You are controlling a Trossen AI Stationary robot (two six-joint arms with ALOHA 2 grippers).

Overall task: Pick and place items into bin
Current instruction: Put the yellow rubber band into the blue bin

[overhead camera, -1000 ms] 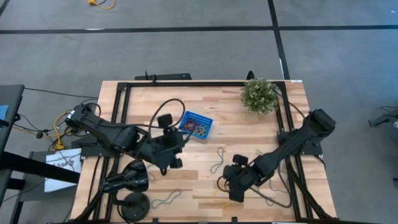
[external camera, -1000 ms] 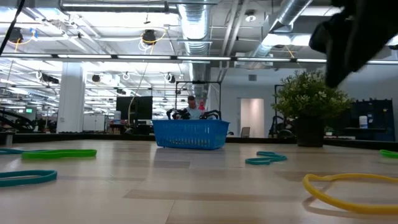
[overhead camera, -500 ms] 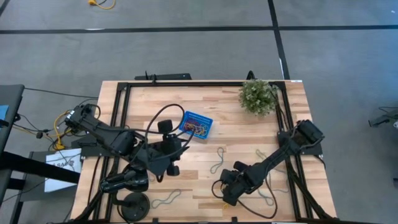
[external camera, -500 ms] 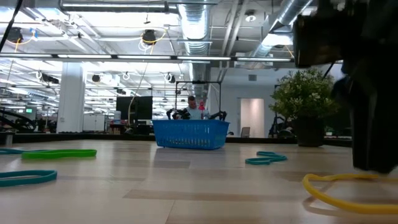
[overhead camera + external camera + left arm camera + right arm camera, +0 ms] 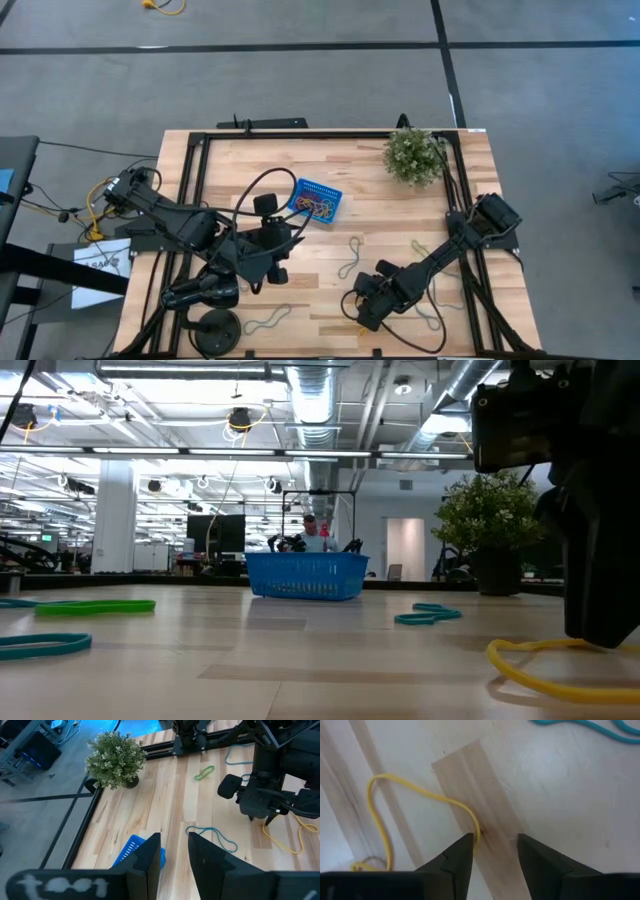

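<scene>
The blue bin (image 5: 316,201) stands on the table's far middle with several coloured loops inside. A yellow loop (image 5: 420,795) lies flat on the wood near the front right. My right gripper (image 5: 494,851) points down over it, open, fingertips low at the table (image 5: 600,640). One strand of the loop runs in between the fingers. My left gripper (image 5: 174,851) hangs open and empty above the table, near the bin (image 5: 127,851). My right gripper comes at the yellow loop from above, fingers pointing down. One strand (image 5: 477,834) ends close against the inner side of one finger (image 5: 462,852). I cannot tell whether the finger touches it. The loop lies slack on the table.
A teal loop (image 5: 350,258) lies mid-table, also seen as the teal loop (image 5: 212,835). A green loop (image 5: 204,772) lies toward the right rail, and another loop (image 5: 268,320) near the front left. A potted plant (image 5: 415,153) stands at the far right. Black rails frame the table.
My right gripper has come down to the table onto the yellow loop, rolling at the wrist and edging toward the near edge. The loop lies where it was.
</scene>
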